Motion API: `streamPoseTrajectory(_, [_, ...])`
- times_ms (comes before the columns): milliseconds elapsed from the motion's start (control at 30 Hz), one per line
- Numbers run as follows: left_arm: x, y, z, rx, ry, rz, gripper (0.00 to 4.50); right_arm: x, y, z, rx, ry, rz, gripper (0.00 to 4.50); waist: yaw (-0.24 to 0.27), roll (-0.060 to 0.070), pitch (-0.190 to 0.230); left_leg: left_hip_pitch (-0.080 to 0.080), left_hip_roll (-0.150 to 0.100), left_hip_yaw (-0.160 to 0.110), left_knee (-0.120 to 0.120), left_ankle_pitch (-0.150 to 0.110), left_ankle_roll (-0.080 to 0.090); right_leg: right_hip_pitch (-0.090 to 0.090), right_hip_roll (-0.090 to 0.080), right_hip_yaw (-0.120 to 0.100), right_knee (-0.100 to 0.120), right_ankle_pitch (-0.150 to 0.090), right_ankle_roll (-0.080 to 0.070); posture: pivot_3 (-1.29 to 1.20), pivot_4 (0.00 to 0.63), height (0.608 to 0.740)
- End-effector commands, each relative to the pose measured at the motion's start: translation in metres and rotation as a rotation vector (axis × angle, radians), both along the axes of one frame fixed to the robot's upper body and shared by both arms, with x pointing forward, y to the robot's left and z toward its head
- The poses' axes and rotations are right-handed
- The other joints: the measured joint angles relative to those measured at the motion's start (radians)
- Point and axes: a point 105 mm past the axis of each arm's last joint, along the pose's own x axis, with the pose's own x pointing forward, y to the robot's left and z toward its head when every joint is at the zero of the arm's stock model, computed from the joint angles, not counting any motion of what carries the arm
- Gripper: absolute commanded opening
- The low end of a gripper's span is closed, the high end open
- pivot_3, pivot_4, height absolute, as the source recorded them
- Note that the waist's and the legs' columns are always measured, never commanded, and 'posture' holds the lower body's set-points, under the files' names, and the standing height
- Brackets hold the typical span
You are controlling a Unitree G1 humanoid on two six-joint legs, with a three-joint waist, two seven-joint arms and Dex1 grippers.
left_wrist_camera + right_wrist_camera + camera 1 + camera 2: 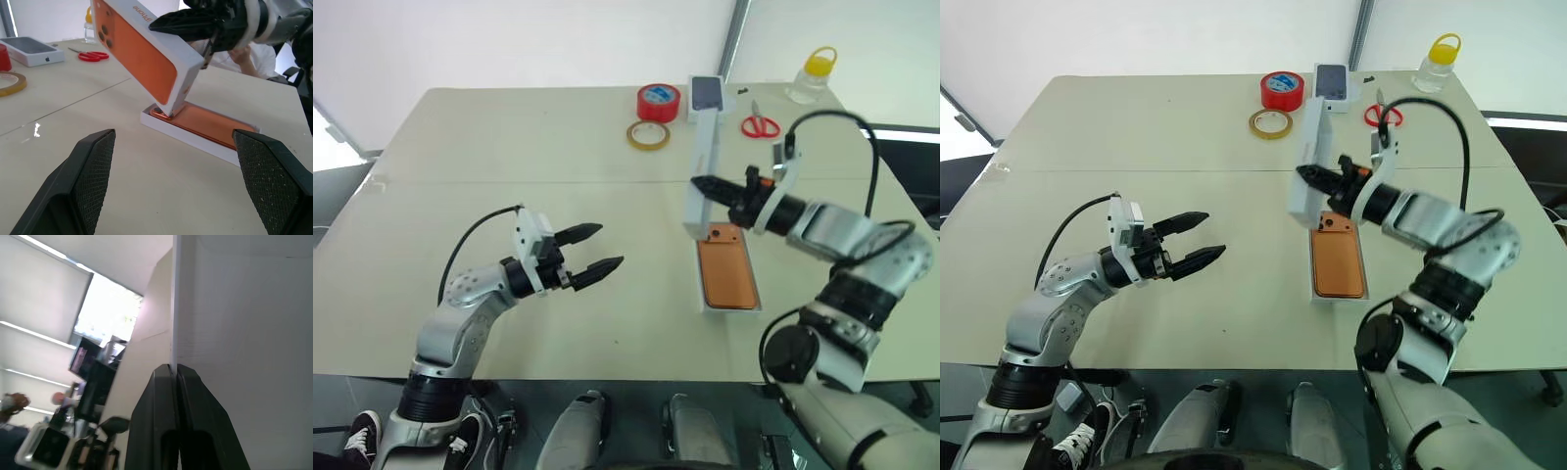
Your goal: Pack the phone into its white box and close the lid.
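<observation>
Over the white box [756,305], where the phone [724,276] already lies, the right gripper [697,182], fingers pinched on the lid [146,54], holds it tilted; lowering it squarely comes next, while the left gripper [605,249] waits apart, empty

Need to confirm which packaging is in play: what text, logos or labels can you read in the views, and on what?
"iPhone": on the side wall of the lid clamped in the right pincer.
Apple logo, no words: on the side of the small white box.
Red tape roll label: too small to read.
</observation>
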Motion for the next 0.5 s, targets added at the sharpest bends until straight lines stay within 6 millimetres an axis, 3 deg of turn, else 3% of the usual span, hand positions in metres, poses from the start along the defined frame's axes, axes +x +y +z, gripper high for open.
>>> streamPoseTrajectory(33, [0.002,0.004,0.012,-0.011,-0.043,0.004,3.99,-0.033,0.019,0.021,0.086,-0.077,0.101,0.04,-0.007,0.000,0.000,0.000,0.000,0.000,0.000,0.000,0.000,0.000,0.000,0.000,0.000,0.000,0.000,0.00,0.150,0.740])
streamPoseTrajectory(367, [0.004,0.000,0.013,-0.017,-0.053,0.011,3.99,-0.062,0.030,-0.018,-0.010,0.013,0.132,0.04,-0.025,0.000,0.000,0.001,0.000,0.001,0.001,0.000,0.001,0.001,0.001,0.000,0.000,0.000,0.000,0.00,0.150,0.740])
streamPoseTrajectory(500, [0.005,0.000,0.012,-0.022,-0.049,0.028,3.99,-0.067,0.035,-0.020,-0.037,0.015,0.177,0.04,-0.026,0.000,0.001,0.001,0.000,0.001,0.001,0.000,0.001,0.001,0.001,0.001,0.000,0.000,0.000,0.00,0.150,0.740])
